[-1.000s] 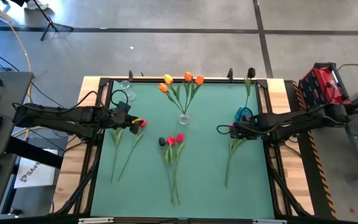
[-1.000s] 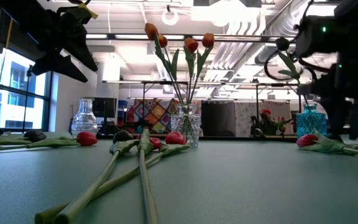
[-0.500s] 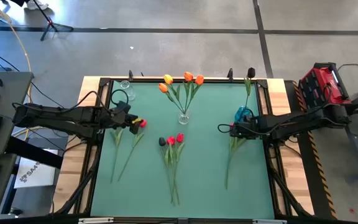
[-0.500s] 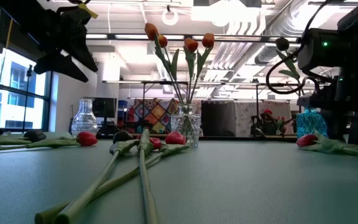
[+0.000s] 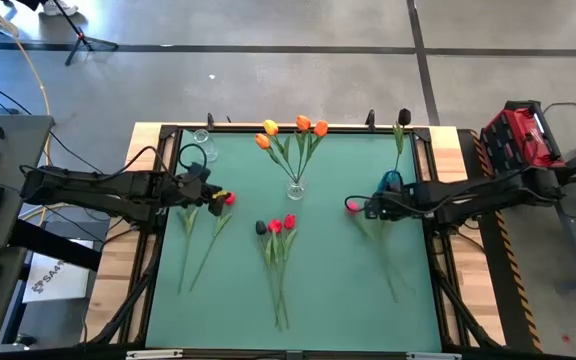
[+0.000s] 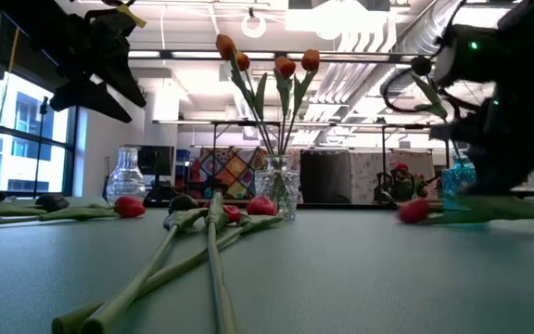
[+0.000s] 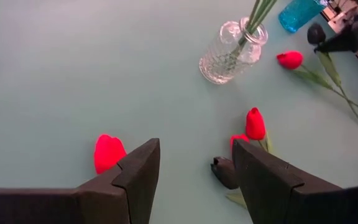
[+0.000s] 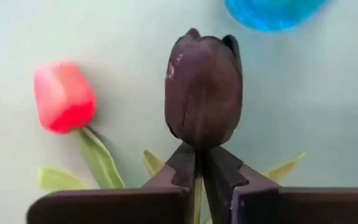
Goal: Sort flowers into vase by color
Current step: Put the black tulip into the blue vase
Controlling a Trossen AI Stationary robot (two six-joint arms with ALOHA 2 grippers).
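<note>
My right gripper (image 8: 199, 155) is near the table's right side (image 5: 368, 208), next to the blue vase (image 5: 390, 182), and is shut on a dark tulip (image 8: 204, 87). That vase holds one more dark tulip (image 5: 403, 118). A red tulip (image 8: 64, 96) lies beside the held one, its head (image 6: 413, 211) on the mat. My left gripper (image 7: 194, 162) hovers open at the table's left (image 5: 211, 195), above a red tulip head (image 7: 107, 152). The clear middle vase (image 5: 295, 188) holds orange tulips (image 5: 303, 124). My right gripper pinches the dark tulip's stem just under the head (image 8: 199, 148) between its two fingertips. The fingers come from above, across the stem. The head stands out past the fingertips. The fingers hide the rest of the stem, and whether it is clear of the mat cannot be told.
Two red tulips and a dark one (image 5: 276, 228) lie on the mat's middle, stems toward the near edge. Two more stems (image 5: 198, 240) lie at the left. A clear vase without flowers (image 5: 200, 145) stands at the far left corner. Bare mat lies near right.
At the right gripper, the red tulip's head has slid toward the table's left. The stems there have swung: their tails pointed toward the near left, now toward the near right. This last move is fast and blurred. The left arm has kept still.
</note>
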